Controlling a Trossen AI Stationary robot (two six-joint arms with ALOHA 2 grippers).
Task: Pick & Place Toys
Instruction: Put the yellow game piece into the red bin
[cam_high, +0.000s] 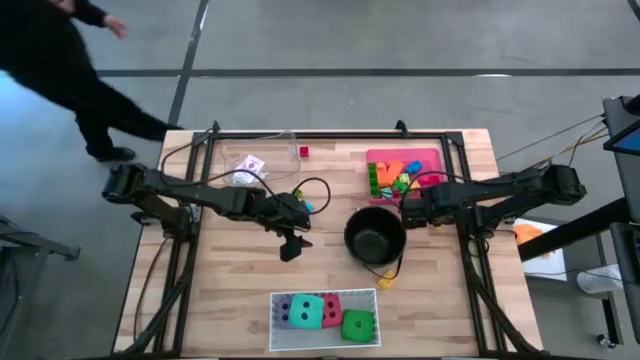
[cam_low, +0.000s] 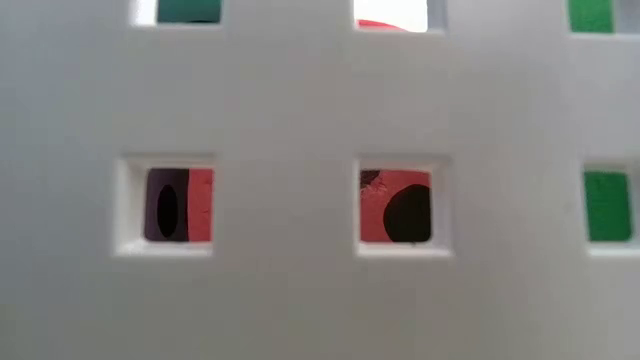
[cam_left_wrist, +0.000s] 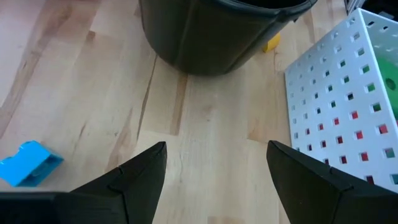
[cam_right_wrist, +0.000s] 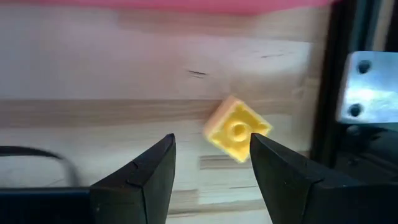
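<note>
While four dice (cam_high: 322, 312) sit binned, we note left claw (cam_left_wrist: 214, 180) and right claw (cam_right_wrist: 211, 171) spread, empty; blue block (cam_left_wrist: 28, 163) beside left, yellow block (cam_right_wrist: 236, 129) ahead of right remain.

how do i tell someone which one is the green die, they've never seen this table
Start at the white perforated tray at the table's near edge, below the black pot. Four soft dice sit inside it. The green die is the one at the right end, set slightly nearer the edge than the purple, teal and red ones.
</note>
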